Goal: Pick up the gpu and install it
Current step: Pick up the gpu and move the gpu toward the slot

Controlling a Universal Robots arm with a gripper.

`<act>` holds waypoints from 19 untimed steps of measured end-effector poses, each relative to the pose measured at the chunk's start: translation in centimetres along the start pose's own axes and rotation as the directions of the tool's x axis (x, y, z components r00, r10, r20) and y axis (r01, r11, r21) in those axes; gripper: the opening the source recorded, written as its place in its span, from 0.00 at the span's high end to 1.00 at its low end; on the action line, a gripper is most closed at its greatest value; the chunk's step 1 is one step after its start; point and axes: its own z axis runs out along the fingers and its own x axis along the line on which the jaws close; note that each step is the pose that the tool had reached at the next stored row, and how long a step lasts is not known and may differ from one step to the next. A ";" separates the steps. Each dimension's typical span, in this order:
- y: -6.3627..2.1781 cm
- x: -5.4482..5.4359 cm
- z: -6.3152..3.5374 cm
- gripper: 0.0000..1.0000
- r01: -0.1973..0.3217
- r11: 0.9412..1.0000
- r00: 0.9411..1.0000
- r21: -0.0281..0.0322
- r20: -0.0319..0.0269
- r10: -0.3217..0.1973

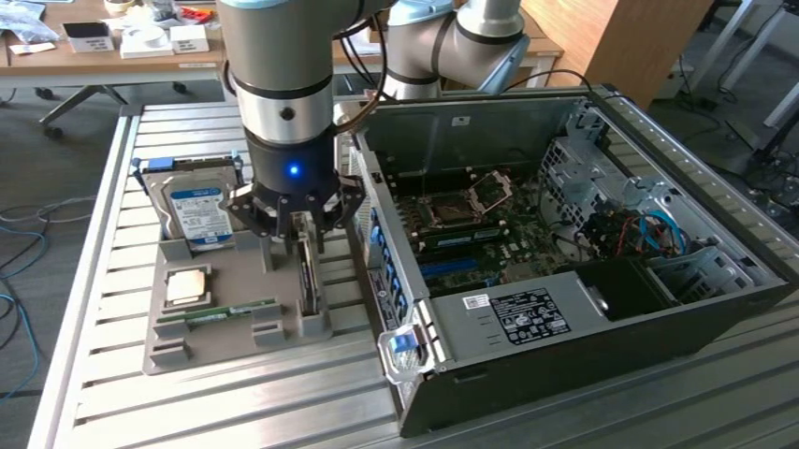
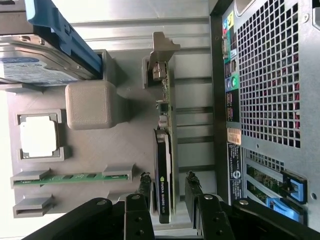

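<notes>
Read the exterior view as a clock face. At 6 o'clock lies the table (image 1: 250, 402), a deck of pale ribbed aluminium slats with dark gaps between them. On it at 8 o'clock sits a matt grey moulded tray (image 1: 212, 341) with blocky cradles. Nearest in the tray is a narrow green memory stick (image 1: 232, 311) standing on its long edge. Just past it is a square processor chip (image 1: 189, 283) with a dull metal lid.

The gpu (image 2: 163, 165) stands on edge in a slot along the tray's 3 o'clock side. It is a thin card with a glossy black shroud at one end and bare green board at the other. The gripper (image 1: 303, 251) hangs over it with its jaws part open. One black finger (image 2: 145, 186) stands on each flank of the card, close beside it but not touching, so nothing is held.

At the tray's 11 o'clock corner a silver hard drive (image 1: 200, 213) with a blue-and-white label leans upright in a blue bracket. At 3 o'clock from the tray lies an open black steel computer case (image 1: 562, 374). A green motherboard (image 1: 474, 224) shows inside it, with a labelled power supply (image 1: 525, 313) at its near end.

At 11 o'clock, far back, a wooden desk (image 1: 125, 61) carries small white boxes, and the floor is grey.

The arm (image 1: 284, 84), a smooth grey tube with black bands, drops nearly straight down from 12 o'clock, its wrist vertical over the card.
</notes>
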 end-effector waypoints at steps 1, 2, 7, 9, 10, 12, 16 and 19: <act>0.00 0.0 0.13 0.58 0.000 1.000 1.000 0.000 0.000 0.000; -0.01 0.0 0.23 0.58 0.000 1.000 1.000 0.000 0.000 0.000; -0.01 -0.2 0.40 0.58 0.000 1.000 1.000 0.000 0.000 0.000; 0.00 -0.2 0.55 0.58 0.000 1.000 1.000 0.000 0.000 0.000; 0.00 -0.2 0.68 0.58 0.000 1.000 1.000 0.000 0.000 0.000; 0.00 -0.2 1.00 0.58 0.000 1.000 1.000 0.000 0.000 0.000; 0.01 -0.1 1.64 0.58 0.000 1.000 1.000 0.000 0.000 0.000; 0.04 -0.1 1.90 0.58 0.000 1.000 1.000 0.000 0.000 0.000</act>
